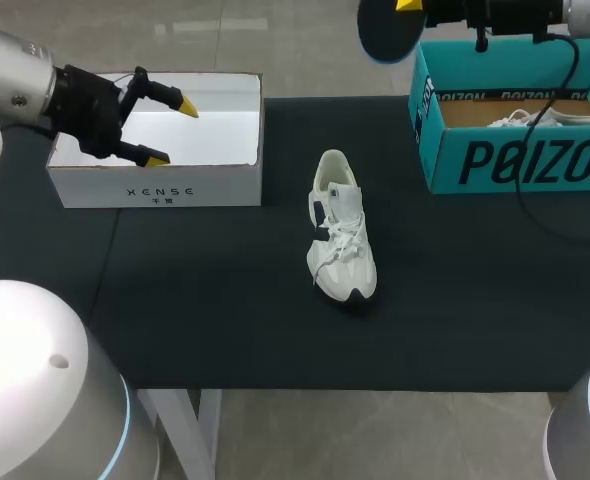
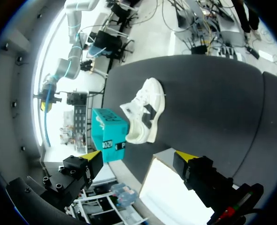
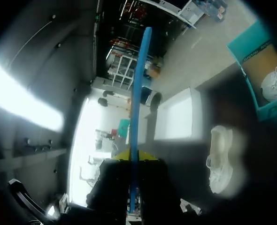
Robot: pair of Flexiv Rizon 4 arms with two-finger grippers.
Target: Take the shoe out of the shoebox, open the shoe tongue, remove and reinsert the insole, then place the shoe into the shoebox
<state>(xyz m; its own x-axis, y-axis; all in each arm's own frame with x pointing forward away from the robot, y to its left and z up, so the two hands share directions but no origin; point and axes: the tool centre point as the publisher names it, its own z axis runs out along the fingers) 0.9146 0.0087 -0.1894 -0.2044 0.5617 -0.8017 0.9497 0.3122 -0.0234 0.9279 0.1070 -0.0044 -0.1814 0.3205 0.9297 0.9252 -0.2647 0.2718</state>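
Box point(image 1: 155, 183) located under left gripper point(image 1: 172, 132); shoe point(image 1: 341, 228) on table point(image 1: 225, 300), well ahead; insole point(image 1: 387, 35) held in right gripper point(image 3: 134, 154), shoebox point(image 1: 515, 160) beside.

shoe point(image 1: 341, 228): white, dark side patches | insole point(image 3: 138, 84): blue | white shoebox point(image 1: 155, 185): dark print | teal shoebox point(image 1: 515, 160): dark letters, brown inside | counter point(image 1: 225, 300): black | left tool point(image 1: 171, 132): black, yellow tips

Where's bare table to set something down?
Free table: the front strip before the shoe; the gaps from shoe to white box and to teal box. Crowded: both back corners, boxes there, left fingers over the white one, right fingers holding the insole by the teal.
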